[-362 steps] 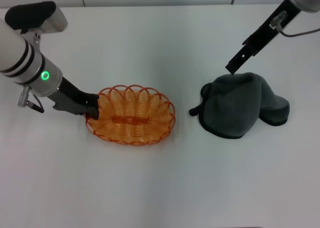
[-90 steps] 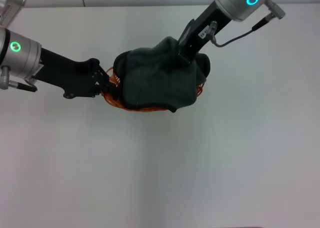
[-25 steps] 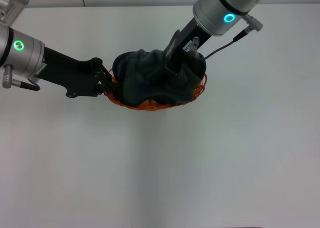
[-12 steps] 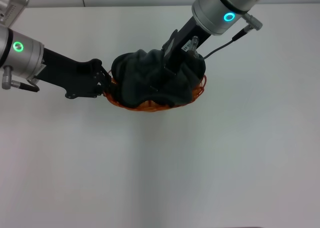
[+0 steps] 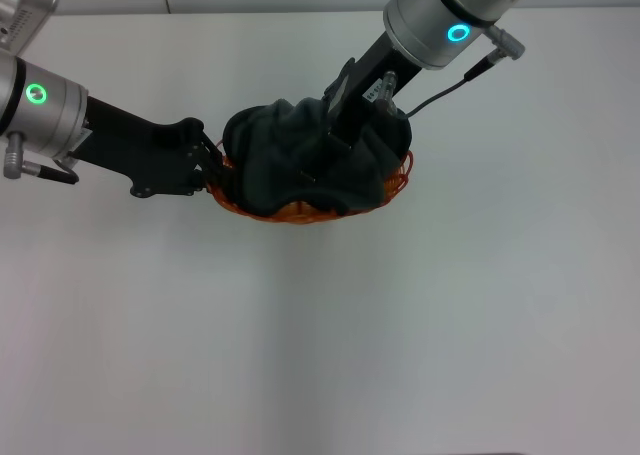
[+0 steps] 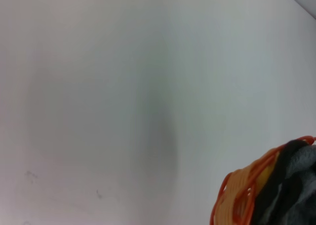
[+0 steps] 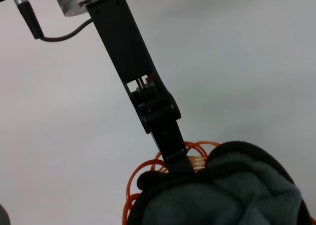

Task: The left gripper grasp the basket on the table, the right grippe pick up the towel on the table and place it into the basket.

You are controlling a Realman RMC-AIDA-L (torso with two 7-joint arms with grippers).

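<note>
Fingers of your black blocky left gripper (image 5: 208, 167) are pinched on the left end of the oval orange wire basket (image 5: 300, 209); the right wrist view shows the same claw (image 7: 178, 161) meeting the looped rim (image 7: 143, 171). Your slim black right gripper (image 5: 322, 147) reaches down into the bunched dark grey soft towel (image 5: 290, 170), and its fingertips are buried in the folds, so you cannot tell if they are spread or pressed together. You see the towel heaped inside the basket, rising above its rim, with orange wire showing along the near edge. The basket is over the plain white table (image 5: 400, 325).
</note>
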